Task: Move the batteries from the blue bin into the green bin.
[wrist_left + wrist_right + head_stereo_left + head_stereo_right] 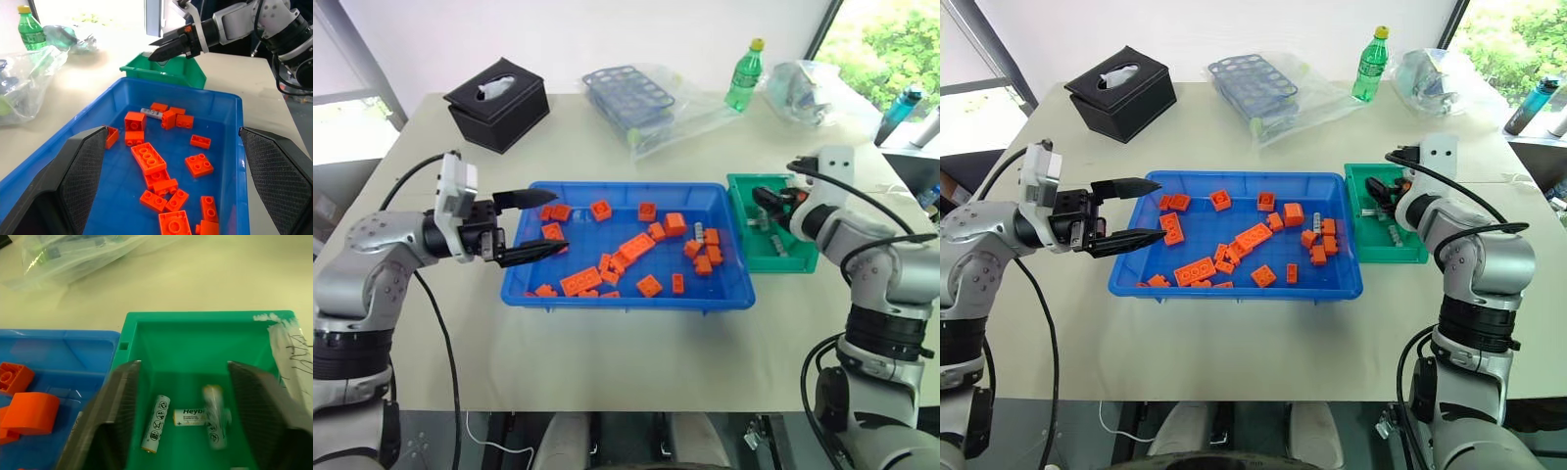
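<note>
The left end effector (533, 225) hovers over the left rim of the blue bin (570, 304), fingers spread and empty, pointing across it. Among the orange bricks (636, 245), one battery (151, 113) remains near the bin's right end, its long axis roughly across the bin's width. It looks nearer the right arm. The right end effector (181, 396) hangs over the green bin (195, 333), fingers spread; three batteries (155, 423) lie inside, one blurred, perhaps just dropped.
</note>
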{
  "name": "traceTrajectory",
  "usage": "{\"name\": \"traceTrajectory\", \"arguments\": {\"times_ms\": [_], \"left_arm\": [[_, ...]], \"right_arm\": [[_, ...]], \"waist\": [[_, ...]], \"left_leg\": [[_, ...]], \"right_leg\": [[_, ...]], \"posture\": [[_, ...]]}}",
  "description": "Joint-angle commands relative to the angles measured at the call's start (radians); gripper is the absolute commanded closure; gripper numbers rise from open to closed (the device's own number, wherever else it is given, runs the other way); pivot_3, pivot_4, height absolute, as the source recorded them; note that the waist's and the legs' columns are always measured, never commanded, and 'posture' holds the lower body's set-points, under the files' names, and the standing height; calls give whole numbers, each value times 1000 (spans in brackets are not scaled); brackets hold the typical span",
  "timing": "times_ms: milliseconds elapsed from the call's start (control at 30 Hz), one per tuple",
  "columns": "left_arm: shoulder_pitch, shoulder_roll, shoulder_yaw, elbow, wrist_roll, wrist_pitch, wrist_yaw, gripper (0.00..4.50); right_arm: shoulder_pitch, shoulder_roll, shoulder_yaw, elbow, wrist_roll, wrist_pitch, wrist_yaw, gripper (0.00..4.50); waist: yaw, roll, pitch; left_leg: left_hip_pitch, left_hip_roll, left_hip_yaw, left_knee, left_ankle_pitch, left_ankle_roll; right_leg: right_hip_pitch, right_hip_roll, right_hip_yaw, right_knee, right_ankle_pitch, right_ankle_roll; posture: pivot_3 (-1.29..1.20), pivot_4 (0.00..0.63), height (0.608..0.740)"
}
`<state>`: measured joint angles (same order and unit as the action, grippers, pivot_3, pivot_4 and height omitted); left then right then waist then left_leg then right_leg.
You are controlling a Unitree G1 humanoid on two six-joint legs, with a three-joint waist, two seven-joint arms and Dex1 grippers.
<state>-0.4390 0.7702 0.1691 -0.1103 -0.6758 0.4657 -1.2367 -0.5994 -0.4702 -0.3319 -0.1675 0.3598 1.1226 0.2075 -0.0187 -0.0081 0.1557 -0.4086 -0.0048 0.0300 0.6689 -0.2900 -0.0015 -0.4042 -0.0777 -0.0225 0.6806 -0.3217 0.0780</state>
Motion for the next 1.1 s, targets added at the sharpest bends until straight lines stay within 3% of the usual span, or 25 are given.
{"name": "traceTrajectory", "arguments": {"times_ms": [33,200,367,567,1100], "left_arm": [[-11,-2,3,-13,-3,-14,-4,0],[1,-3,8,-18,-1,-16,-2,0],[3,-8,8,-20,1,-17,1,0],[4,-11,12,-24,5,-19,6,0],[26,-15,28,-54,-9,-10,41,0]], "right_arm": [[-3,-25,70,-89,-28,-74,12,812],[36,-19,283,-243,-15,-121,107,812],[48,5,400,-186,-67,-100,92,812],[31,62,411,-70,-94,-81,59,812],[-50,14,518,43,-243,-87,61,812]], "waist": [[1,0,0],[-2,0,0],[4,0,0],[2,0,0],[4,0,0]], "left_leg": [[0,0,0,0,0,0],[0,0,0,0,-1,1],[0,0,0,0,-1,2],[0,0,0,1,0,0],[0,-1,0,1,0,0]], "right_leg": [[0,0,0,0,0,0],[0,0,0,0,0,0],[0,0,0,0,0,0],[0,0,0,0,0,0],[0,0,0,0,0,0]], "posture": [[0,150,733],[0,150,733],[0,150,733],[0,150,733],[0,150,733]]}}
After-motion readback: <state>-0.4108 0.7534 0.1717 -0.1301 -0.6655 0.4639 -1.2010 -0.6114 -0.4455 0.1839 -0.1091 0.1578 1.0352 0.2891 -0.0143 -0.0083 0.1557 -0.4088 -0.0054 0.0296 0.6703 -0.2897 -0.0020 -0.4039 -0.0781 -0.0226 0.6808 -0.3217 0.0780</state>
